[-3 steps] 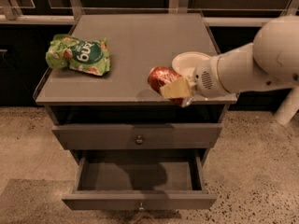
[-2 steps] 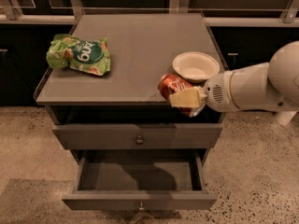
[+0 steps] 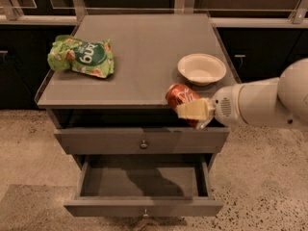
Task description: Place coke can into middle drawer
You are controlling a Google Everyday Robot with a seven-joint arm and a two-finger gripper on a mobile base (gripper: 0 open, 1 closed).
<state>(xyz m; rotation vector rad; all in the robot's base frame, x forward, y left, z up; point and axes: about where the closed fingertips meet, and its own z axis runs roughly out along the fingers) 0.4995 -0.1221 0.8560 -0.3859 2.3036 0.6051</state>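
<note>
**As Drawer Stood Open, Gripper Held Coke Can at Cabinet Edge**

While the middle drawer (image 3: 143, 207) stood pulled out below, the gripper (image 3: 195, 112) was clamped on the coke can (image 3: 180, 96) at the front right edge of the cabinet top (image 3: 144, 47). One pale finger pad (image 3: 192, 109) lay across the can's lower end, and the can itself was tilted, its red side and white lettering turned towards the camera. It hung over the front lip of the top, above the upper drawer (image 3: 142, 141), which was closed. The can was not in the middle drawer; it was up and to the right of the drawer's open mouth. The white arm (image 3: 260, 102) reached in from the right side of the view.

Just behind the can, a pale bowl (image 3: 201, 69) sat on the cabinet top near its right edge, apart from the can. A green crisp bag (image 3: 82, 57) lay at the left side of the top, well apart from both. The middle drawer's grey floor was in shadow, and a small round knob (image 3: 143, 211) showed on its front panel.
</note>
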